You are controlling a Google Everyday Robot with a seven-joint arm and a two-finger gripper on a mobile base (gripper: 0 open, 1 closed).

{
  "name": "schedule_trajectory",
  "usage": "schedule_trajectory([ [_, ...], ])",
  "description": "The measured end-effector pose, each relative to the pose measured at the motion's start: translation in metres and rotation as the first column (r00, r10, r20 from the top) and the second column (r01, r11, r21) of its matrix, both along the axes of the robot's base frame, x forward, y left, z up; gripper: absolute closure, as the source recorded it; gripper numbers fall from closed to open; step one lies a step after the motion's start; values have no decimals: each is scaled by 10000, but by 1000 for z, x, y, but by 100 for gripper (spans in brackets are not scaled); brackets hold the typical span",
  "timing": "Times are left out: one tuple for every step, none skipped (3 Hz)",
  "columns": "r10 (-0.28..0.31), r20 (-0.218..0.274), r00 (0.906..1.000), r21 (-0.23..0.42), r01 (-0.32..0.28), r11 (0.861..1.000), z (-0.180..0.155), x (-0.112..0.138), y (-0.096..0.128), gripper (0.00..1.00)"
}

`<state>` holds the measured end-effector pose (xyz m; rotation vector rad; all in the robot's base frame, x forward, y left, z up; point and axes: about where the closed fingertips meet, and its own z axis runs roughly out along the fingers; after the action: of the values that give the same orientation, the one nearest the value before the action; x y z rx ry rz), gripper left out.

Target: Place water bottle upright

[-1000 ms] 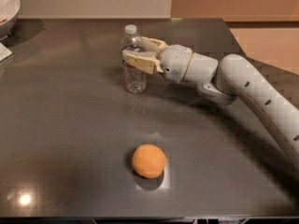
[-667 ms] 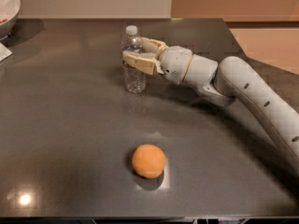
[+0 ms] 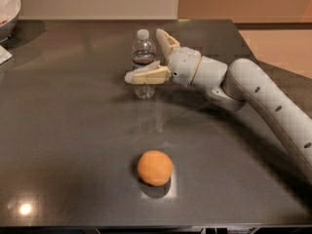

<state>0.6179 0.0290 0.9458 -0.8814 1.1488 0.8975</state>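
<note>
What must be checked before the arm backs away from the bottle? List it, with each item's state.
1. Water bottle upright on the table: ok.
2. White cap on: ok.
3. End effector open, fingers straddling the bottle: ok.
4. Near finger free of the bottle: cannot tell; it crosses in front.
5. Orange outside the retreat path: ok, likely; it lies apart, nearer the camera.

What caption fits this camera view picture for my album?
The water bottle stands upright on the dark table, the robot's open pincer straddling it, an orange ball in front.
</note>
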Motion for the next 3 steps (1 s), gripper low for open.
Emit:
schedule_trajectory([
  [2, 0, 10000, 0, -2, 10000, 0, 0, 0, 0],
  [341, 258, 9991, -172, -336, 9993, 14, -4, 7, 0],
  [762, 425, 9962, -468, -742, 9961, 28, -9, 16, 0],
])
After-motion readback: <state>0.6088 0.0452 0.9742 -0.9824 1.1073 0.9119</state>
